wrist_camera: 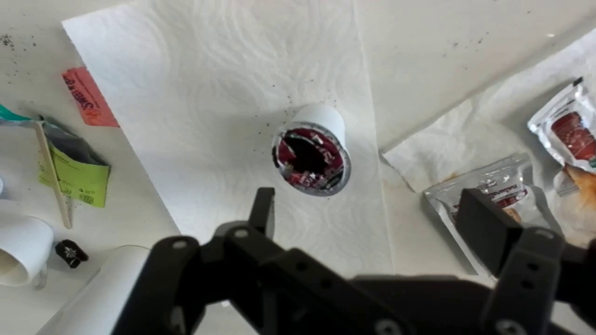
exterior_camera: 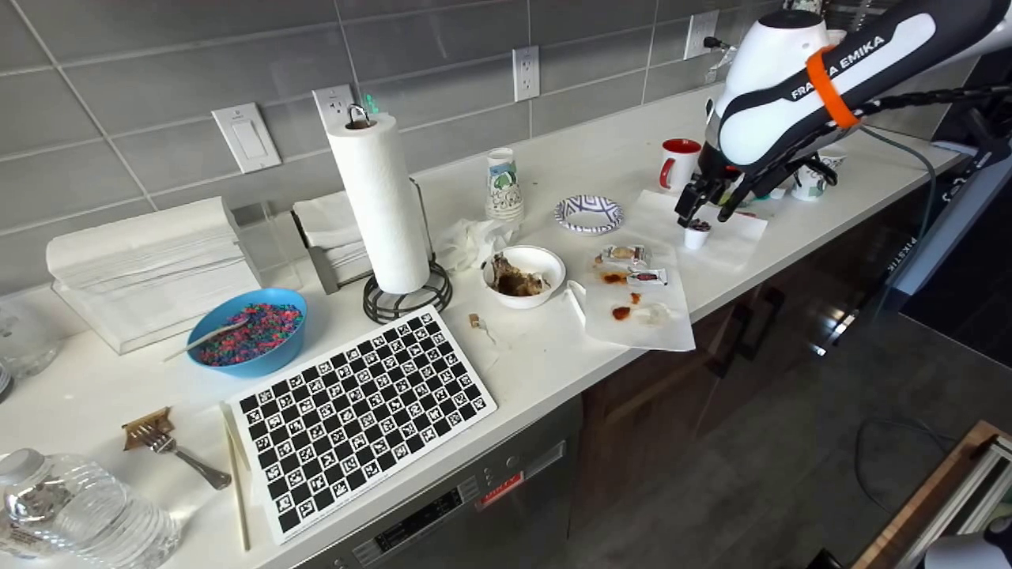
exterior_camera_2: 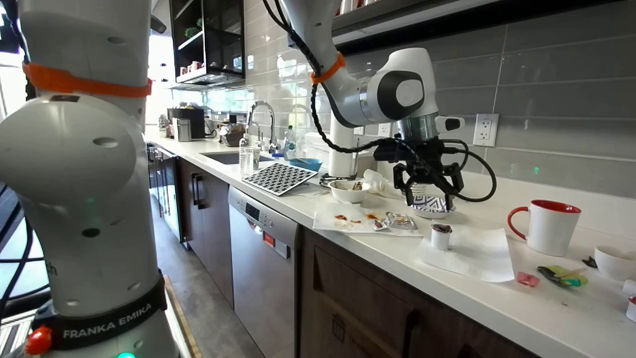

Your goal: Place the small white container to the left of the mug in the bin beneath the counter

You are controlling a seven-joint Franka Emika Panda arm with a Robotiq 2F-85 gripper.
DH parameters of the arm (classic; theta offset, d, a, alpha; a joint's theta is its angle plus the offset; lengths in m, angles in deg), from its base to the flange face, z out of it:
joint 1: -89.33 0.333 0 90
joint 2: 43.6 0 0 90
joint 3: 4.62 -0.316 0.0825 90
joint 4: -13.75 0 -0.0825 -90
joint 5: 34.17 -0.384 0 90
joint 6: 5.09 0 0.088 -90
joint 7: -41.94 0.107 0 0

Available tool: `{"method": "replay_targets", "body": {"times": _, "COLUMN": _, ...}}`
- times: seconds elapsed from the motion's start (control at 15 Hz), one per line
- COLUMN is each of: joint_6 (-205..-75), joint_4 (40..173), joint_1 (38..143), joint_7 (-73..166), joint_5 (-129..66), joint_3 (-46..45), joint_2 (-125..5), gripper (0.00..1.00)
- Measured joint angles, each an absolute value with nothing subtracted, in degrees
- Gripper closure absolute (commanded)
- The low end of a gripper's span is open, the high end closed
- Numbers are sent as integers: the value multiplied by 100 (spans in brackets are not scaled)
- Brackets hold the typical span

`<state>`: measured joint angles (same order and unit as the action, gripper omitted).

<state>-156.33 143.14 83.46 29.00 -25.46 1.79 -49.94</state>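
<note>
The small white container [exterior_camera: 696,237] is a pod with a torn dark red foil lid. It stands upright on a white paper towel in both exterior views [exterior_camera_2: 440,239] and shows from above in the wrist view [wrist_camera: 311,163]. The mug [exterior_camera: 678,167], red inside and white outside, stands beside it near the wall [exterior_camera_2: 552,228]; a white part shows in the wrist view [wrist_camera: 100,291]. My gripper [exterior_camera_2: 429,203] is open and empty, above the container and apart from it. In the wrist view the fingers [wrist_camera: 375,218] are spread wide. The bin is hidden; a cabinet front [exterior_camera_2: 339,330] bears a bin symbol.
Foil packets [exterior_camera_2: 400,221] lie on a stained paper towel. A patterned bowl [exterior_camera: 589,215], a white bowl [exterior_camera: 523,276] and a paper towel roll [exterior_camera: 379,205] stand farther along. A white cup [exterior_camera_2: 616,261] and green packet [exterior_camera_2: 561,276] lie past the mug.
</note>
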Motion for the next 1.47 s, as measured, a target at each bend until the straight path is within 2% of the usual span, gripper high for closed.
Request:
{"method": "replay_targets", "body": {"times": 0.67, "joint_6": -15648, "joint_4": 14020, "joint_1": 8195, "joint_7": 2508, "joint_5": -2471, "joint_3": 244, "joint_2": -5517, "gripper": 0}}
{"method": "replay_targets", "body": {"times": 0.73, "joint_6": -15648, "joint_4": 13988, "joint_1": 8195, "joint_7": 2485, "joint_5": -2471, "joint_3": 239, "joint_2": -5578, "gripper": 19}}
{"method": "replay_targets", "body": {"times": 1.0, "joint_6": -15648, "joint_4": 13889, "joint_1": 8194, "joint_7": 2459, "joint_5": -2471, "joint_3": 230, "joint_2": -5766, "gripper": 51}}
{"method": "replay_targets", "body": {"times": 1.2, "joint_6": -15648, "joint_4": 13825, "joint_1": 8187, "joint_7": 2457, "joint_5": -2471, "joint_3": 229, "joint_2": -5855, "gripper": 73}}
{"method": "replay_targets", "body": {"times": 1.47, "joint_6": -15648, "joint_4": 13773, "joint_1": 8179, "joint_7": 2457, "joint_5": -2471, "joint_3": 230, "joint_2": -5878, "gripper": 92}}
